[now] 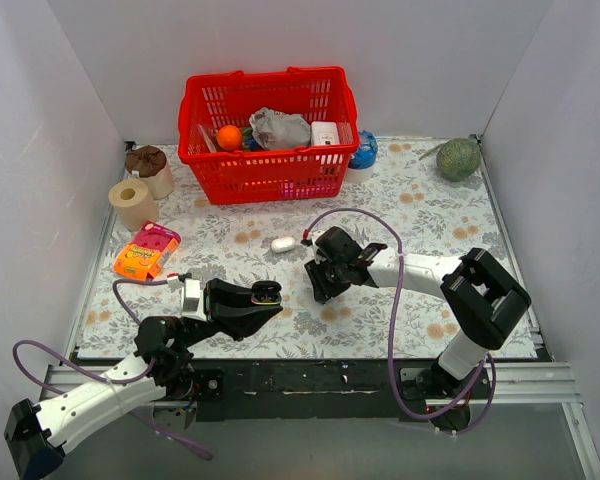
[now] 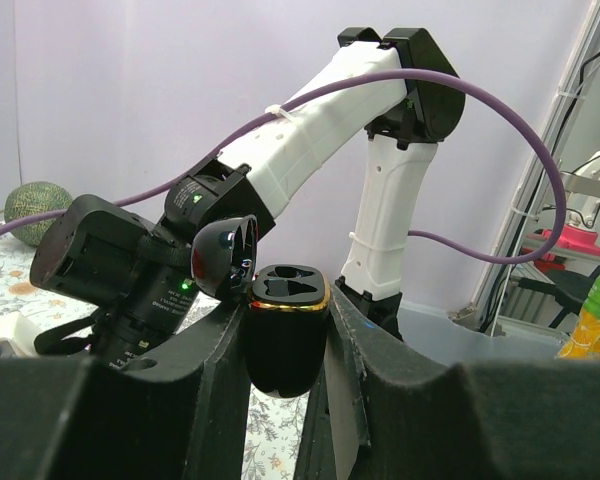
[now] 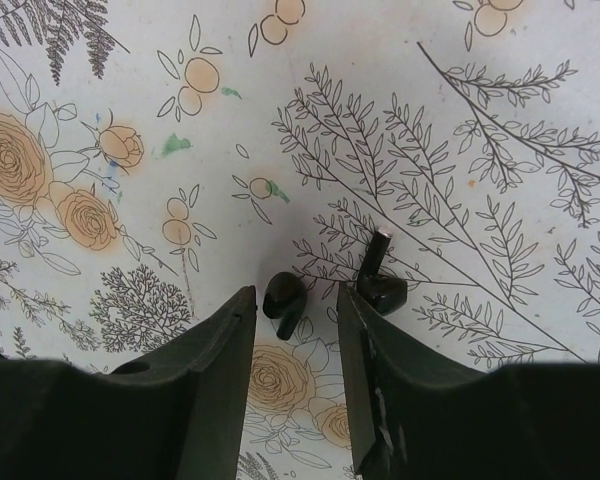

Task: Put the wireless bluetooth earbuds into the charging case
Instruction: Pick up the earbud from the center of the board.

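In the left gripper [image 2: 285, 312], open charging case [image 2: 286, 352], earbuds [image 3: 283, 302] by parted right gripper [image 3: 295, 293]

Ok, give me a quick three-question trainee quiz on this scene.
1. True or false: the case in the left hand has its lid shut.
2. Where do the earbuds lie? A: in the case. B: on the cloth below the right hand. C: in the left hand.
3. Fill in: in the right wrist view, ___ earbud shows between the fingers.
Key: 1 false, the lid is up. 2 B. 3 one; the other sits just past one fingertip.
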{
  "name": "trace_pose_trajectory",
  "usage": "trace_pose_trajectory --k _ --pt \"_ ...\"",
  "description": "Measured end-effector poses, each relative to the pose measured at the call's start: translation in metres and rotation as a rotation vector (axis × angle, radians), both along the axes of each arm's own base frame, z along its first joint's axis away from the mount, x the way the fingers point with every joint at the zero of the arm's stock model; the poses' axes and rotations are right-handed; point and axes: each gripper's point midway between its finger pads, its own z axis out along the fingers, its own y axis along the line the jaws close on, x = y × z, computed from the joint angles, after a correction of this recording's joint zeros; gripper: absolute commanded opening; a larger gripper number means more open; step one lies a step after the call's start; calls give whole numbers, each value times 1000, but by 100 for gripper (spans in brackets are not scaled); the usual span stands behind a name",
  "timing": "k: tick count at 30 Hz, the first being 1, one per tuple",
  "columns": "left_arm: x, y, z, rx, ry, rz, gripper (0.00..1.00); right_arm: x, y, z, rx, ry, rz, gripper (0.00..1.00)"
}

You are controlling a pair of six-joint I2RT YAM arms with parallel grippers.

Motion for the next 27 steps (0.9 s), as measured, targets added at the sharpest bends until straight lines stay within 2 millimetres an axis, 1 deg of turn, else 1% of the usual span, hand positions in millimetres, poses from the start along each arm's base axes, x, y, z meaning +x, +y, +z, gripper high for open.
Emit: trace_pose_trajectory --k 4,11,16,19,22,23,25,27 --pt "0 0 0 -1 0 -1 0 1 1 0 1 -3 -2 43" --pt "0 0 0 -1 3 -2 0 1 1 -1 -1 -2 -3 34" --pt "0 0 0 -2 4 -1 0 2 4 -2 6 -6 -1 32" --pt "0 0 0 -3 5 -1 0 2 6 -2 9 -12 3 25" --pt "-1 1 1 -7 4 -2 0 3 7 -2 10 -14 -2 15" --pt "-1 1 2 -9 3 -2 0 4 7 -2 11 -15 -4 9" --pt "-1 2 3 -11 1 -2 0 4 8 -2 15 -17 -8 1" --pt "-2 2 3 -12 1 -2 0 5 8 -1 16 -18 -11 1"
